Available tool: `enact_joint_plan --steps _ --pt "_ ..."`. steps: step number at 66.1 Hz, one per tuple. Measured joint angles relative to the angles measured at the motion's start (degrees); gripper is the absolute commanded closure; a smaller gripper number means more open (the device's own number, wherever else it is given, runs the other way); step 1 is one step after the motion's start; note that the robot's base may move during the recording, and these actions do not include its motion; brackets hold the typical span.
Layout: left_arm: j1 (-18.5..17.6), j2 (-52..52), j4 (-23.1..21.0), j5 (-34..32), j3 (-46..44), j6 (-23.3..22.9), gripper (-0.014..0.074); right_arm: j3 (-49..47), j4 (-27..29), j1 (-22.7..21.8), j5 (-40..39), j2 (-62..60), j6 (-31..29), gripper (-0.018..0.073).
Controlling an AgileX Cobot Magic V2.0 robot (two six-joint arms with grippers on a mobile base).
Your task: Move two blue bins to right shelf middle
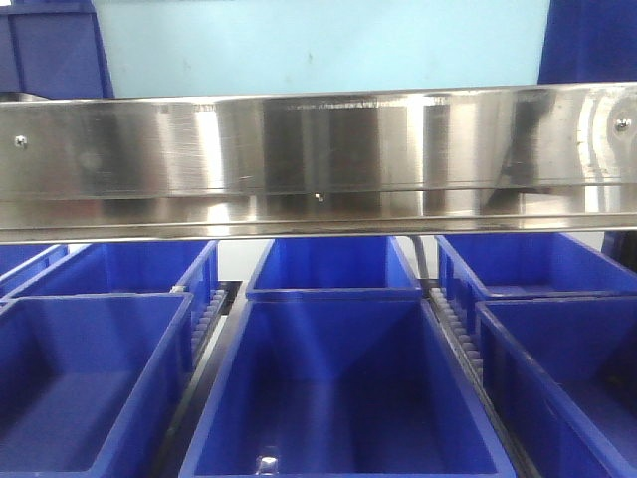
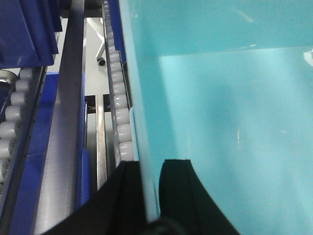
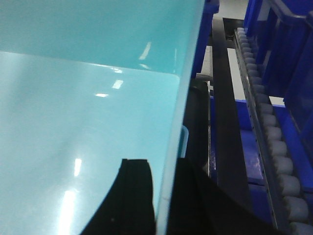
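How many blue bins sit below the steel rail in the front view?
6 bins: front row left, centre, right; back row left, centre, right. A blue sliver at the left edge may be a seventh.

Glare streaks the steel rail (image 1: 318, 149) (wrist views washed cyan).

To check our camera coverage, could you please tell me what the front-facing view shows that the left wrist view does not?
Only the front-facing view shows the steel shelf rail and the row of blue bins beneath it. Only the left wrist view shows the left gripper, its black fingers straddling the wall of a bin that looks turquoise there. Both show a roller track beside a bin.
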Motion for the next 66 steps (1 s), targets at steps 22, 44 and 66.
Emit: enact_joint_plan --steps 22,44,66 --pt "0.0 0.88 -0.19 -0.56 0.02 0.0 0.0707 -0.07 1.35 -1.16 -0.94 0.95 0.0 0.0724" --pt "0.0 0.97 -0.3 0.16 0.02 0.24 0.0379 -0.07 1.66 -1.19 -1.39 1.55 -0.4 0.0251" --pt "0.0 0.97 -0.53 0.8 -0.25 0.36 0.0174 -0.07 1.8 -0.89 -2.04 1.23 -0.52 0.023"
